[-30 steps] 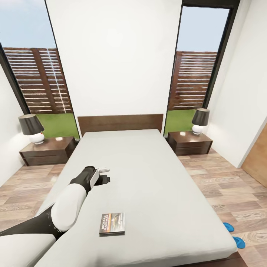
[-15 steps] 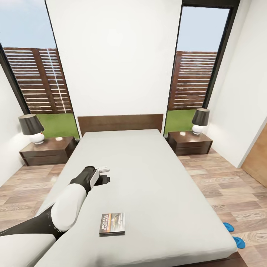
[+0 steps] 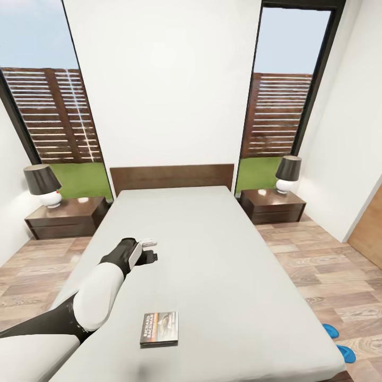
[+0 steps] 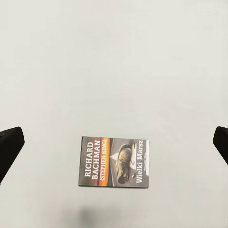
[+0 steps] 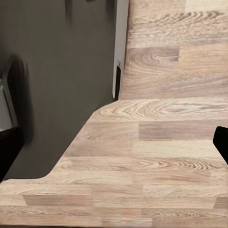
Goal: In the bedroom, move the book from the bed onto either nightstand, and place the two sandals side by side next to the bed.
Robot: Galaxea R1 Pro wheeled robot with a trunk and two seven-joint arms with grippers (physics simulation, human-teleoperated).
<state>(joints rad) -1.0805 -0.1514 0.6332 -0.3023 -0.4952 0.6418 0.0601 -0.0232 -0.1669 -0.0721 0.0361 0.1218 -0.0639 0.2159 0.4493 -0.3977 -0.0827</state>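
The book (image 3: 159,329) lies flat and face up on the bed (image 3: 212,254), near the foot end and a little toward your left side, well apart from both nightstands. In your left wrist view the book (image 4: 114,163) reads clearly: a dark cover with a photo, an orange band, and white lettering "RICHARD BACHMAN". From the head view its spine and title run toward the headboard (image 3: 171,177), but its long axis runs across the width of the mattress, though the cover is close to square.

Your left gripper (image 3: 150,249) hangs above the mattress, farther up the bed than the book and not touching it. Its fingers (image 4: 10,145) show as dark tips at opposite edges of the wrist view, spread wide and holding nothing. Your right gripper is wide open: both dark fingertips show, at opposite edges of its wrist view.

Two blue sandals (image 3: 338,342) lie on the floor at the bed's right foot corner, partly cut off by the mattress edge. Each nightstand (image 3: 68,217) beside the headboard carries a dark-shaded lamp (image 3: 42,184).
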